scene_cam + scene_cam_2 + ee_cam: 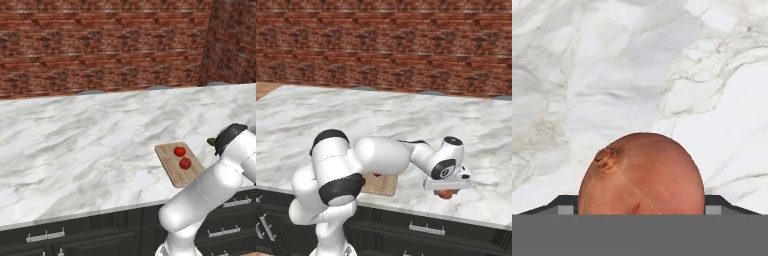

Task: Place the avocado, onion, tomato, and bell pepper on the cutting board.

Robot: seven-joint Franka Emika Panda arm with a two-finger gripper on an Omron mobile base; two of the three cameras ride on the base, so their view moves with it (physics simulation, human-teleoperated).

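Two red items already on cutting board; fingers straddling onion, grip uncertain; avocado waiting on table.

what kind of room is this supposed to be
Most likely a kitchen, and a rendered one. A long marble counter runs over dark drawers with metal handles, backed by a brick wall. A wooden cutting board with two red vegetables sits on the counter, and the gripper is over an onion.
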